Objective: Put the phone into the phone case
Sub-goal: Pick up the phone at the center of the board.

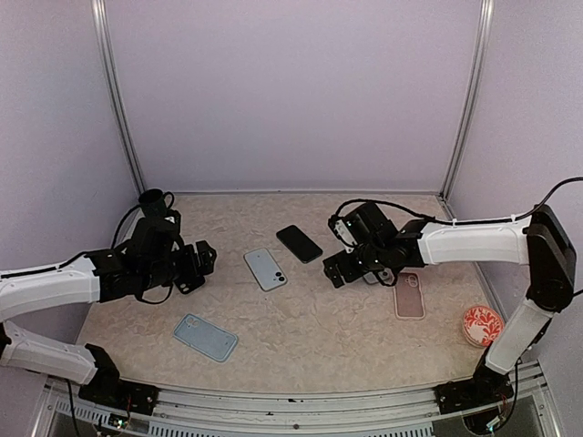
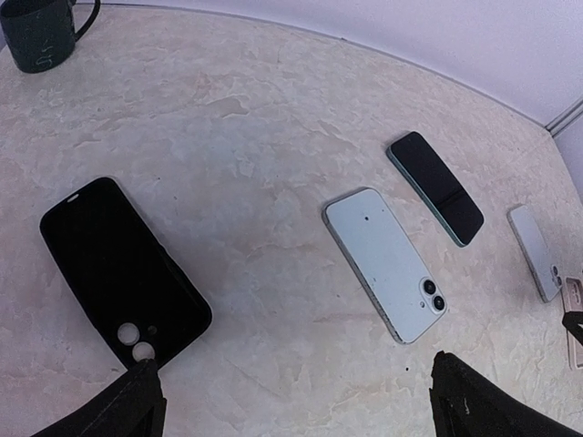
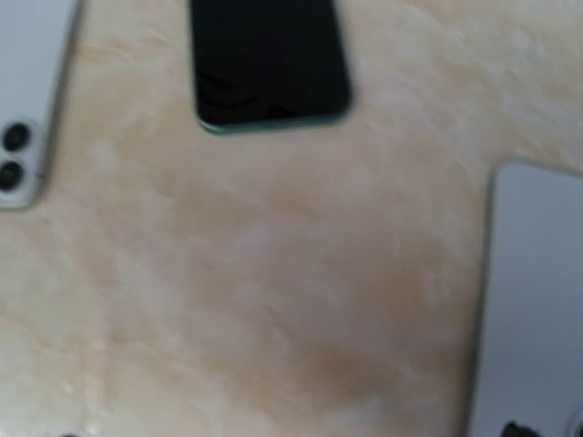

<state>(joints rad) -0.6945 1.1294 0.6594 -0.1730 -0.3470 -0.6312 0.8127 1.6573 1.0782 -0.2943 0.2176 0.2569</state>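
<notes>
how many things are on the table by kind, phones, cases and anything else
phones: 3, pale blue phone, black phone, white phone
cases: 3, black case, pale blue case, pink case
mug: 1
dish: 1
total: 8

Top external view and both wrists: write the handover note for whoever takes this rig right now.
Left end effector: open, empty, with the black case close by one finger.
Right end effector: nothing visibly held; open. It hangs over the table between the dark-screened phone and a silver phone.
White phone: face down, mid-table. Light blue case: near left. Pink case: to the right.
Done: nothing; no phone is in a case.
Left: pick up a phone and seat it in its case.
</notes>
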